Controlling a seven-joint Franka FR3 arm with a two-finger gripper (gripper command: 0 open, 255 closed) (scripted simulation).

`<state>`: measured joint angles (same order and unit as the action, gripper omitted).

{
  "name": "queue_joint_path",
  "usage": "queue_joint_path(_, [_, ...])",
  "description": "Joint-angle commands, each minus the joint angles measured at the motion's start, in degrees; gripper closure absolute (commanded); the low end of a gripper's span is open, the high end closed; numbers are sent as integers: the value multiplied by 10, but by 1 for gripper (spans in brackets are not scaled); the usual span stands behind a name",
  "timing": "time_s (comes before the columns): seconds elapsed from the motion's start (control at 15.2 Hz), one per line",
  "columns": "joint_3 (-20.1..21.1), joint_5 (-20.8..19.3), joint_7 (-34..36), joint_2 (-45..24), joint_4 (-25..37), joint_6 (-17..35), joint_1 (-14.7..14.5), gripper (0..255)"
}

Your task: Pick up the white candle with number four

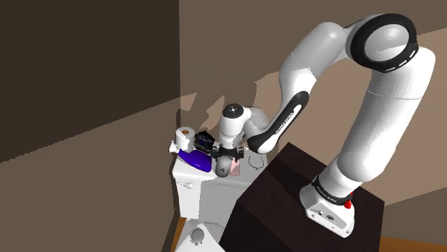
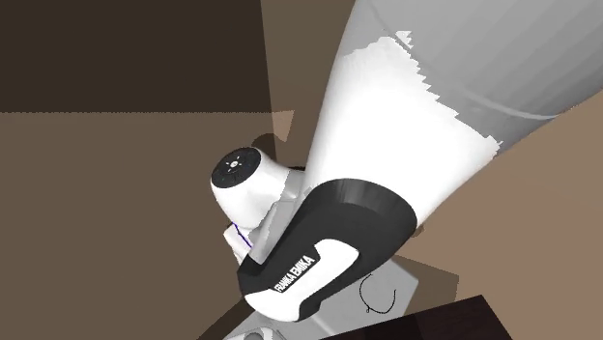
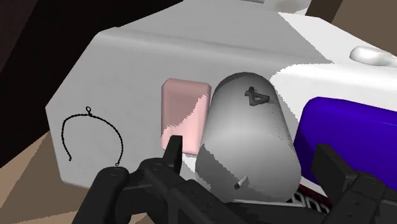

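The candle [image 3: 248, 133] is a grey-white cylinder lying on its side on the white toilet tank lid [image 3: 127, 57], with a dark number four on its upper part and a short wick at the end nearest the hand. My gripper [image 3: 250, 154] is open and straddles it, one black finger on each side with a small gap on both. In the shoulder view the gripper [image 1: 228, 153] hangs just over the candle [image 1: 225, 167] on the tank top.
A pink bar [image 3: 184, 105] lies right against the candle. On the candle's other side is a purple-blue object [image 3: 347, 124]. A thin black cord loop [image 3: 89, 137] lies further off. A toilet paper roll [image 1: 185, 134] stands by the wall. The dark stand [image 1: 286, 200] adjoins the tank [image 1: 193, 193].
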<state>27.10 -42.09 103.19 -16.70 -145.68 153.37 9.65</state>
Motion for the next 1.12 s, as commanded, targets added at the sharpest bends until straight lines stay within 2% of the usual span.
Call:
queue_joint_path(0.0, [-18,-31,26,-24,11,7,-13,0])
queue_joint_path(0.2, [-41,-68,57,-53,23,18,-29,0])
queue_joint_path(0.33, [-45,-75,62,-58,25,20,-33,0])
queue_joint_path(0.4, [-46,-76,62,-59,25,20,-32,255])
queue_joint_path(0.92, [-47,-77,63,-61,27,20,-33,255])
queue_joint_path(1.06, [-38,-63,53,-49,21,16,-27,255])
